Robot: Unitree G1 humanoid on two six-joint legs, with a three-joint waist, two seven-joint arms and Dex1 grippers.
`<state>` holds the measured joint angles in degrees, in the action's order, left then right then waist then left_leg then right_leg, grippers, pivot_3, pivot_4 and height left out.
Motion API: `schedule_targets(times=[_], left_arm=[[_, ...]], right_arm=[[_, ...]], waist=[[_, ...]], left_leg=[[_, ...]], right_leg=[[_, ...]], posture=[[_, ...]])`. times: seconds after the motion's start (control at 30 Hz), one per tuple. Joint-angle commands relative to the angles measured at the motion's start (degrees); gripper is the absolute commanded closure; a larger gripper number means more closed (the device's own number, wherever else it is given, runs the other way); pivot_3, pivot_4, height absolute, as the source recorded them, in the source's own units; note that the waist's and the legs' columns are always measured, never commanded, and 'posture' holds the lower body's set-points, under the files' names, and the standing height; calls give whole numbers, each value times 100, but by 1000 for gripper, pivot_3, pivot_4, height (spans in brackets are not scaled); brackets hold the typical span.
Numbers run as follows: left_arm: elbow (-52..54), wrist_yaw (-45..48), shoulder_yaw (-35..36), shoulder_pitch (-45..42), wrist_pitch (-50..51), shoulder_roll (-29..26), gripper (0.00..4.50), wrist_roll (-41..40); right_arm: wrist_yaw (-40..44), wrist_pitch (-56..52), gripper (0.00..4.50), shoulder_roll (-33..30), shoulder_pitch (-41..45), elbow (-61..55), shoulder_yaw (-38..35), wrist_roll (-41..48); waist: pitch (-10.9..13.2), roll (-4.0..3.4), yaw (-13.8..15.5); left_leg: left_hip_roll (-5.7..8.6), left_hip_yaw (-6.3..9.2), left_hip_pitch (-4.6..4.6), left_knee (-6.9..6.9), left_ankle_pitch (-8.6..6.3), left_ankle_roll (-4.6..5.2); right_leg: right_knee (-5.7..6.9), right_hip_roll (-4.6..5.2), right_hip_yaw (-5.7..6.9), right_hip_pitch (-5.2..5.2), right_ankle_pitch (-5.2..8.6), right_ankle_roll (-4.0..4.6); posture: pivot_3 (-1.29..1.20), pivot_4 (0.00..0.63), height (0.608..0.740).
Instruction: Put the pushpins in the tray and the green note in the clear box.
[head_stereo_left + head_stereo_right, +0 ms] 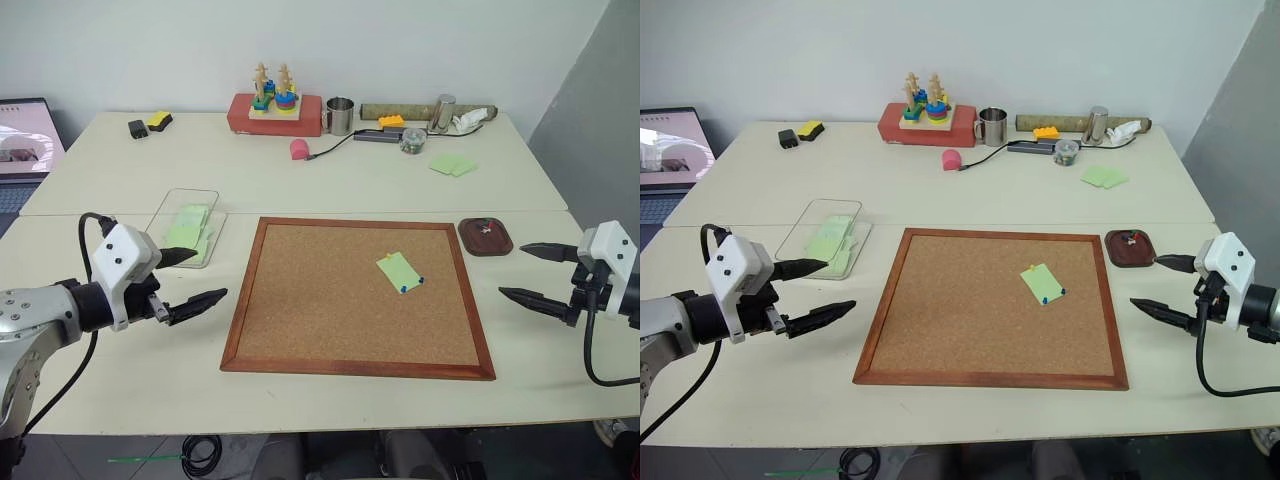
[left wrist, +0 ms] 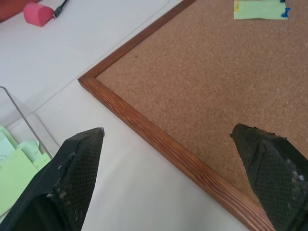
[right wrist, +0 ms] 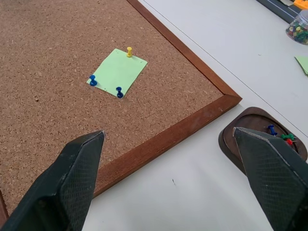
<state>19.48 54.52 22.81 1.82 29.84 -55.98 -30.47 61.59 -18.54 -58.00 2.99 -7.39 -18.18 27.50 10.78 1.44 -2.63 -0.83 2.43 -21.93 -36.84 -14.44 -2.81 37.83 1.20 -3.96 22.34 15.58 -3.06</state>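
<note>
The green note (image 1: pixel 399 271) lies on the cork board (image 1: pixel 320 300), right of its centre. A yellow pushpin (image 3: pixel 129 52) and two blue pushpins (image 3: pixel 93 80) pin its corners. The dark brown tray (image 1: pixel 497 250) sits just off the board's far right corner with a few coloured pins in it. The clear box (image 1: pixel 168 208) stands left of the board and holds green notes. My left gripper (image 1: pixel 208 275) hovers open between box and board. My right gripper (image 1: pixel 512 269) hovers open in front of the tray, right of the board. Both are empty.
On the back table stand a red box with a stacking toy (image 1: pixel 275 105), a metal mug (image 1: pixel 340 115), a pink object (image 1: pixel 299 149), a jar of pins (image 1: pixel 412 140) and a pair of green notes (image 1: pixel 453 164). A laptop (image 1: pixel 25 140) is at far left.
</note>
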Motion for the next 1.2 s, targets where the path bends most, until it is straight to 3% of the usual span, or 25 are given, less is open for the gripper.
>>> schedule_targets(times=[0.03,0.43,0.67,1.0,1.1,1.2], left_arm=[[-20,62,31,-10,-122,2,0,63],[-81,78,-296,-102,-307,49,0,332],[46,100,-931,-771,-145,214,0,245],[201,-34,-2510,-1754,223,1189,1922,384],[-146,-42,-2999,-1972,-3,1566,2385,654],[-872,-57,-3601,-2375,-489,2155,3022,1149]], right_arm=[[11,65,21,-44,53,-113,-223,-15],[-18,-23,21,-12,-108,-279,-363,56],[-204,-187,21,151,-277,-724,-517,233],[-493,-682,0,319,-254,-1362,-515,464],[-577,-832,0,389,-166,-1505,-332,534],[-813,-1034,0,583,302,-1498,299,349]], waist=[[0,0,1],[0,0,8],[0,0,50],[-1,1,72],[-1,0,83],[-1,1,80]], left_leg=[[0,0,0,0,0,0],[0,1,0,-1,0,0],[2,2,0,-7,0,0],[4,4,-3,-13,1,0],[5,5,-2,-12,1,0],[8,8,-1,-19,1,0]], right_leg=[[0,0,1,0,0,0],[2,0,1,0,-1,0],[5,0,1,-1,-4,-5],[5,-2,-2,-3,-11,-11],[7,-3,-2,-3,-11,-11],[8,-4,-1,-7,-13,-17]], posture=[[0,150,740],[0,150,740],[0,150,740],[0,150,740],[0,150,740],[0,150,740]])
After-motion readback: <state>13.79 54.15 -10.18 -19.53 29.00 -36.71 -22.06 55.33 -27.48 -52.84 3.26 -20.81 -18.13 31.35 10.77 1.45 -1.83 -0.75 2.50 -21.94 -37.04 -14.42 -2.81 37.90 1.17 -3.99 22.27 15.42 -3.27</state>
